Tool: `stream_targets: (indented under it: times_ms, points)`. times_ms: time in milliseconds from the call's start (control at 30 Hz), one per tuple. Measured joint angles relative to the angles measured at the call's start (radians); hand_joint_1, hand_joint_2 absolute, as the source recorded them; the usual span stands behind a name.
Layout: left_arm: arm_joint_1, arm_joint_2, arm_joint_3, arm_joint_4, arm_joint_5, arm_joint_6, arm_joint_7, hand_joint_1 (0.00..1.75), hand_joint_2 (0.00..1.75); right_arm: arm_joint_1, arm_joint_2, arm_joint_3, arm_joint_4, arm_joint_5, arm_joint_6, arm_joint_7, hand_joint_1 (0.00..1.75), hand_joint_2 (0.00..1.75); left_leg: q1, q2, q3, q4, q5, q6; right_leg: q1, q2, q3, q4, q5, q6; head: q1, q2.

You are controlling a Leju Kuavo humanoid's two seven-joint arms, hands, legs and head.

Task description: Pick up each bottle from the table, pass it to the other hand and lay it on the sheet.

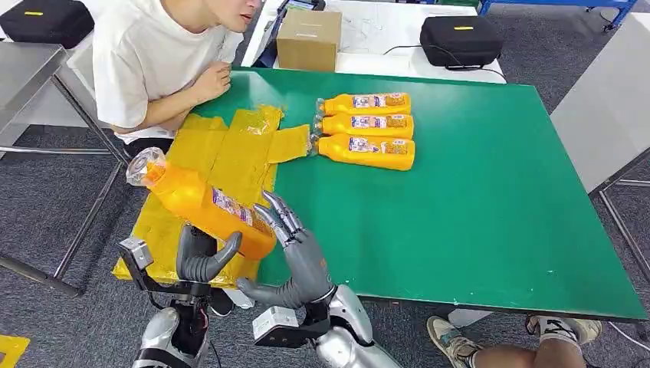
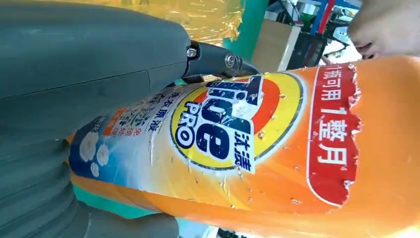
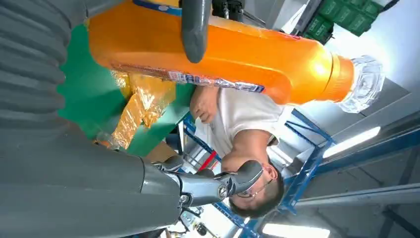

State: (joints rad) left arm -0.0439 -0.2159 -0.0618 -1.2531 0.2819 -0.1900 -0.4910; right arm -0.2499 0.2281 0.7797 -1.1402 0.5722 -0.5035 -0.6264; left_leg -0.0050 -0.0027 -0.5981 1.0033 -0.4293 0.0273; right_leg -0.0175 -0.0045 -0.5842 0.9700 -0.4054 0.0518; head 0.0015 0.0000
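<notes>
- The left hand [image 1: 201,257] is gripping an orange detergent bottle [image 1: 205,205] near its base, with the thumb and fingers curling around the body from below.
- The bottle is hanging in the air above the near part of the yellow plastic sheet [image 1: 222,157], tilting so that its clear cap [image 1: 143,165] is pointing up and away to the left.
- In the left wrist view the label on the held bottle is reading "Tide PRO", and the dark fingers [image 2: 218,58] are pressing against the bottle's side.
- The right hand [image 1: 295,253] is standing just beside the base of the bottle, fingers spread and pointing upward; whether the fingertips are touching the bottle cannot be told.
- In the right wrist view the right hand's fingers are apart and holding nothing, while 1 grey finger of the left hand is wrapping across the orange body.
- 3 more orange bottles [image 1: 366,127] are lying on their sides in a tight row on the green table [image 1: 475,199], caps toward the sheet, just beside its far right edge.
- A person in a white shirt [image 1: 146,57] is leaning over the far left corner, 1 hand [image 1: 211,80] resting on the table edge.
- A cardboard box [image 1: 308,38] and a black case [image 1: 460,38] are sitting on the white table behind.
</notes>
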Motion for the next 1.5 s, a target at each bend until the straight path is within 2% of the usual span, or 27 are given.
stream_targets:
  times_ms: [200, 333, 400, 467, 533, 767, 1033, 1267, 1500]
  points:
    - [-0.003, 0.002, 0.000, 0.003, -0.024, 0.022, -0.008, 1.75, 1.75, 0.001, 0.000, -0.001, 0.000, -0.006, -0.010, -0.003, 0.00, 1.75, 0.000, 0.000, 0.000, 0.000, 0.000, 0.000, 0.000, 0.000, 0.000, 0.000, 0.000, 0.000, 0.000, 0.000]
    - [-0.010, 0.007, 0.003, 0.008, 0.004, -0.019, -0.026, 1.75, 1.75, 0.012, 0.000, -0.013, 0.000, -0.082, 0.008, -0.036, 0.00, 1.75, 0.000, 0.000, 0.000, 0.000, 0.000, 0.000, 0.000, 0.000, 0.000, 0.000, 0.000, 0.000, 0.000, 0.000]
    - [-0.015, 0.012, -0.001, 0.008, -0.120, 0.095, -0.053, 1.75, 1.75, 0.019, 0.000, -0.025, 0.000, -0.091, -0.008, -0.057, 0.00, 1.75, 0.000, 0.000, 0.000, 0.000, 0.000, 0.000, 0.000, 0.000, 0.000, 0.000, 0.000, 0.000, 0.000, 0.000]
    - [-0.029, 0.026, -0.018, 0.016, -0.385, 0.313, -0.071, 1.75, 1.75, 0.035, -0.003, -0.034, -0.017, -0.087, -0.036, -0.063, 0.00, 1.75, 0.000, 0.000, 0.000, 0.000, 0.000, 0.000, 0.000, 0.000, -0.001, 0.000, 0.000, 0.000, 0.000, 0.000]
    - [-0.054, 0.046, -0.035, 0.038, -0.609, 0.447, -0.057, 1.75, 1.75, 0.053, -0.009, -0.045, -0.045, -0.078, -0.056, -0.067, 0.00, 1.75, 0.000, -0.001, 0.000, 0.000, 0.000, 0.000, 0.000, 0.000, 0.000, 0.000, 0.000, 0.000, 0.000, 0.000]
    - [-0.164, 0.106, -0.055, 0.179, -0.917, 0.559, 0.060, 1.75, 1.75, 0.113, -0.037, -0.079, -0.153, -0.074, -0.103, -0.070, 0.00, 1.75, 0.000, 0.000, 0.000, 0.000, 0.000, 0.000, 0.000, 0.000, -0.001, 0.000, 0.000, 0.000, 0.000, 0.000]
    - [-0.367, 0.163, -0.031, 0.478, -1.048, 0.574, 0.119, 1.75, 1.75, 0.157, -0.087, -0.086, -0.305, -0.092, -0.138, -0.070, 0.00, 1.75, 0.000, 0.000, 0.000, 0.000, 0.001, -0.001, 0.000, 0.000, 0.000, 0.001, 0.001, 0.000, 0.000, 0.000]
    - [-0.424, 0.177, -0.025, 0.594, -1.065, 0.574, 0.133, 1.75, 1.75, 0.166, -0.105, -0.086, -0.348, -0.094, -0.138, -0.070, 0.00, 1.75, 0.000, 0.000, -0.001, 0.000, 0.001, -0.001, 0.000, 0.000, 0.000, 0.001, 0.000, 0.000, 0.000, 0.000]
    - [-0.513, 0.202, -0.059, 0.726, -1.281, 0.581, 0.282, 1.75, 1.75, 0.165, -0.113, -0.085, -0.349, -0.144, -0.089, -0.071, 0.00, 1.75, 0.000, 0.000, -0.001, 0.000, 0.001, -0.001, 0.000, 0.000, 0.000, 0.001, 0.001, 0.000, 0.000, 0.000]
